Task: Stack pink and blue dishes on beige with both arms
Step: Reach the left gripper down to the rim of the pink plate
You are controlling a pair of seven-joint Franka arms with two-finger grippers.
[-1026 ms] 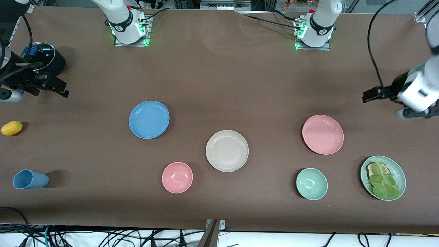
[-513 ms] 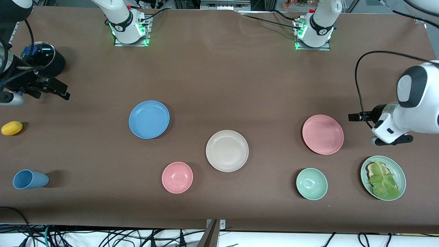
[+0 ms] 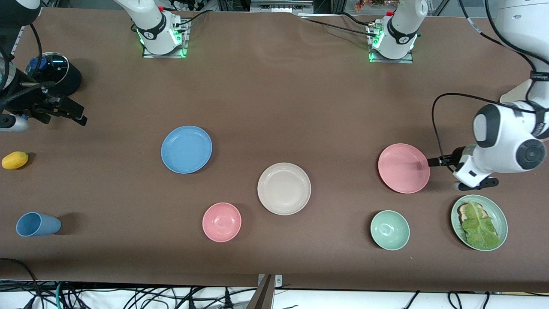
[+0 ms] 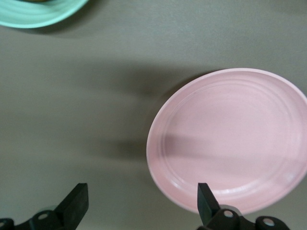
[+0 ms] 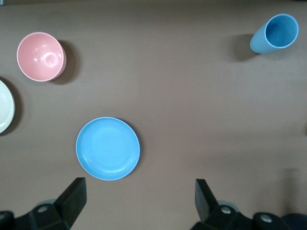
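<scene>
The beige plate [image 3: 284,188] lies mid-bench, with a pink bowl [image 3: 221,222] and green bowl [image 3: 390,230] nearer the front edge. The left gripper [image 4: 142,206], jaws spread and empty, hangs by the pink plate [image 3: 403,168]. The right gripper [image 5: 139,203], jaws spread, waits high over the bench's left end. A lettuce plate [image 4: 38,14] is cut off.

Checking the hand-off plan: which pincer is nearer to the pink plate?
Left. The left pincer, open, sits just beside the pink plate at its rim. The right pincer, open, waits at the right arm's end of the table.
</scene>
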